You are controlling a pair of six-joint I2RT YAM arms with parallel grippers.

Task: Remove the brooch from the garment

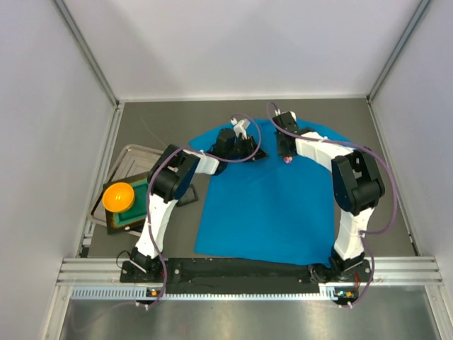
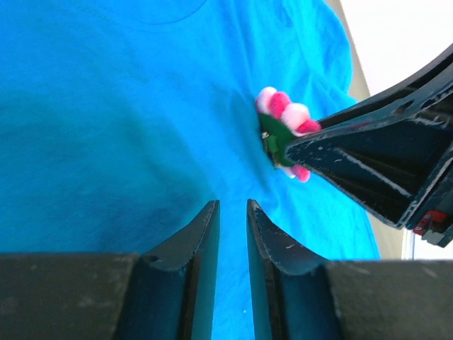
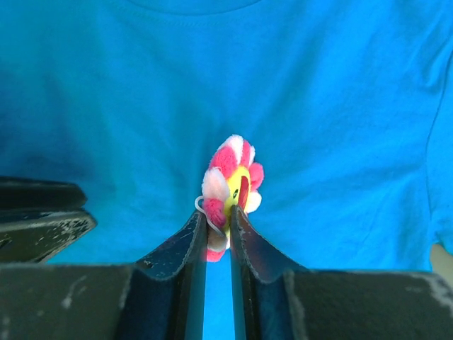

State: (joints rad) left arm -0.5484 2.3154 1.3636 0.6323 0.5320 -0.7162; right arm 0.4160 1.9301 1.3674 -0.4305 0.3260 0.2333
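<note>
The garment, a bright blue T-shirt, lies flat on the table with its collar at the far side. The brooch, a pink and white flower with a yellow centre, sits on its chest and also shows in the right wrist view and the left wrist view. My right gripper is shut on the brooch's lower edge. My left gripper is just left of it near the collar, its jaws nearly together with blue cloth between them.
An orange bowl rests on a green tray in a metal tray at the left of the table. White enclosure walls stand on three sides. My two grippers are close together over the shirt's upper part.
</note>
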